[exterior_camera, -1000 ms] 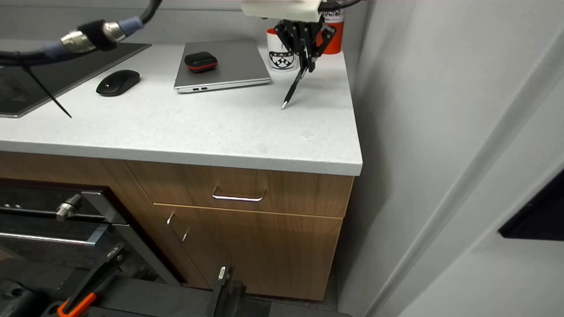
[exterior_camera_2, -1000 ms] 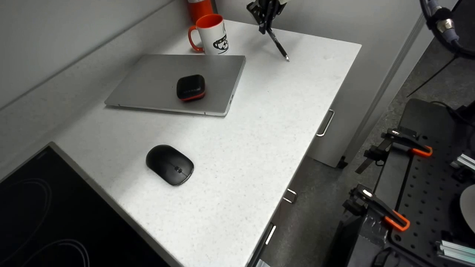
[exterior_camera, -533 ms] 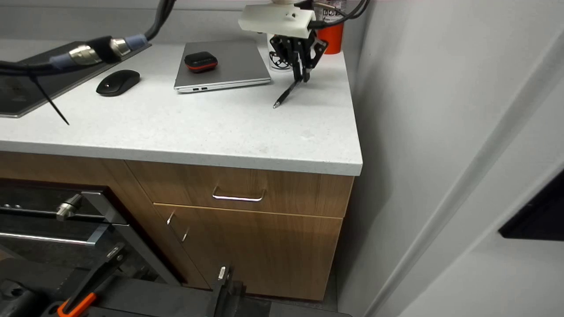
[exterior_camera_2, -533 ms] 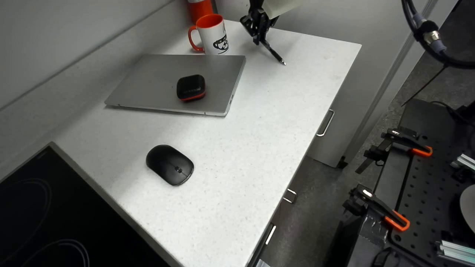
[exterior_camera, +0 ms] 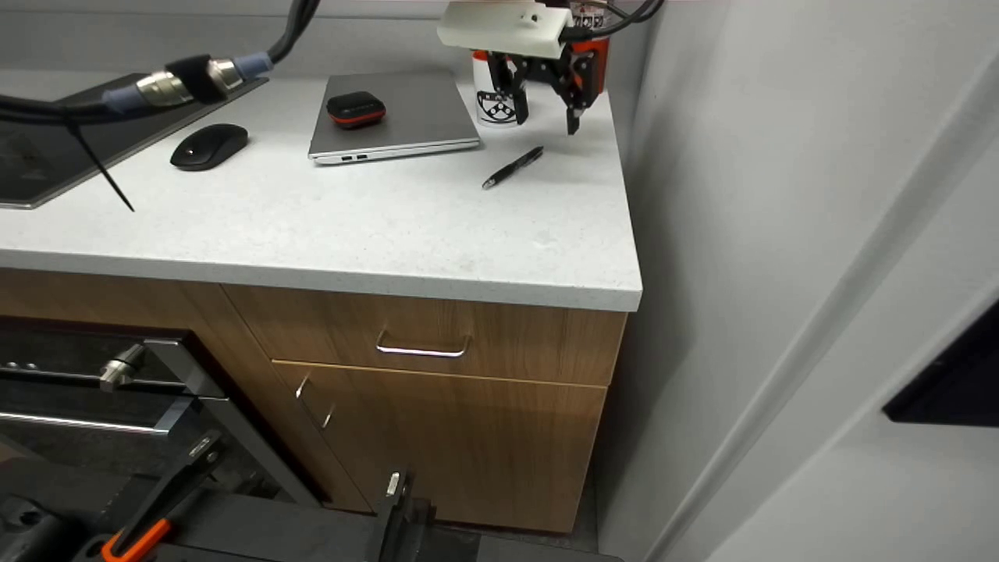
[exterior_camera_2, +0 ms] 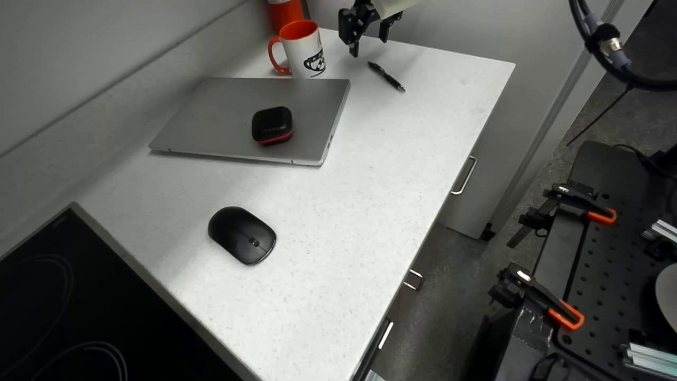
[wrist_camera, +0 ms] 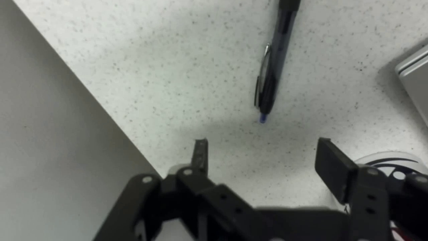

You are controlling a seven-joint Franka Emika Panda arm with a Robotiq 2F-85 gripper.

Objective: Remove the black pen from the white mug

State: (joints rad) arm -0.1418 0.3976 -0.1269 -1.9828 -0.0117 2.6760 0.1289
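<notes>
Wrist view shows the thin black pen with a shiny clip (wrist_camera: 279, 53) lying on the speckled white counter (wrist_camera: 200, 77), just past the black two-finger gripper (wrist_camera: 262, 140), its long body pointing away from the gap. The fingers are spread wide and hold nothing. In an exterior view, the round white mug with a red-orange inside (exterior_camera_2: 307, 55) stands apart, left of the pen. Half a second ago the fingers pinched the pen's end; now it lies loose. Likely the gripper only has to lift away.
</notes>
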